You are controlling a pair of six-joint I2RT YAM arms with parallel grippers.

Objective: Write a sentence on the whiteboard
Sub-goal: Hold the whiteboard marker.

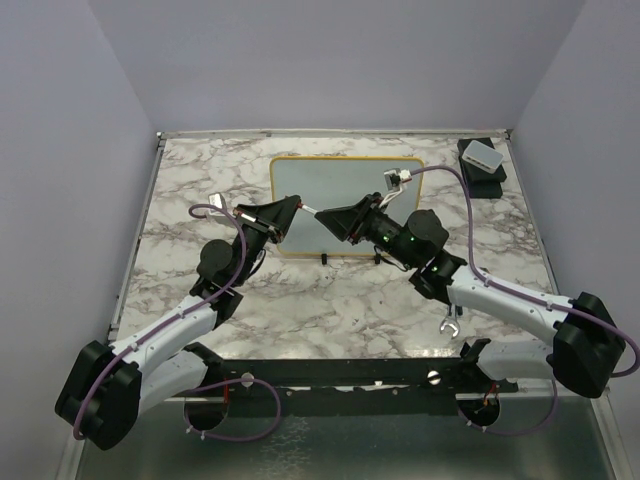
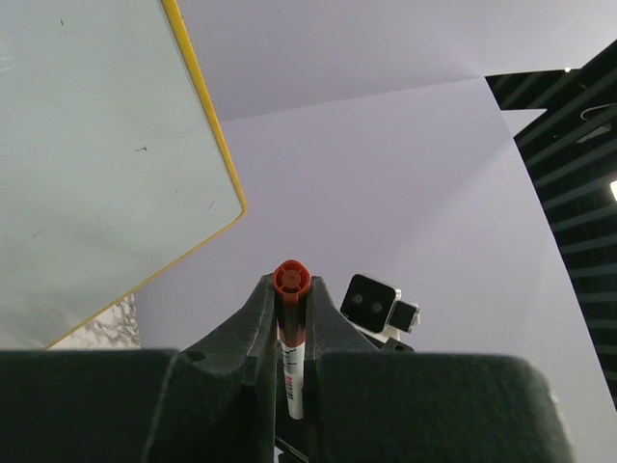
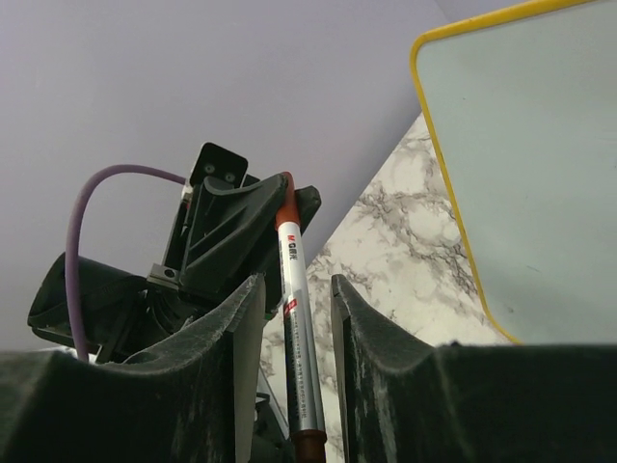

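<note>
The whiteboard (image 1: 330, 185) stands upright on the marble table, a pale face with a yellow rim, also seen in the left wrist view (image 2: 96, 145) and the right wrist view (image 3: 530, 164). No sentence shows on its visible face. In front of the board, my left gripper (image 1: 298, 203) is shut on the red-capped end of a white marker (image 2: 291, 280). The marker (image 1: 312, 212) stretches between the two grippers. My right gripper (image 3: 297, 285) straddles the marker's barrel (image 3: 299, 328); the barrel lies between the fingers, with a gap on both sides.
A small white box (image 1: 482, 157) on a black base stands at the back right corner. Marble tabletop (image 1: 330, 300) lies between the whiteboard and the arm bases. Purple cables loop off both wrists.
</note>
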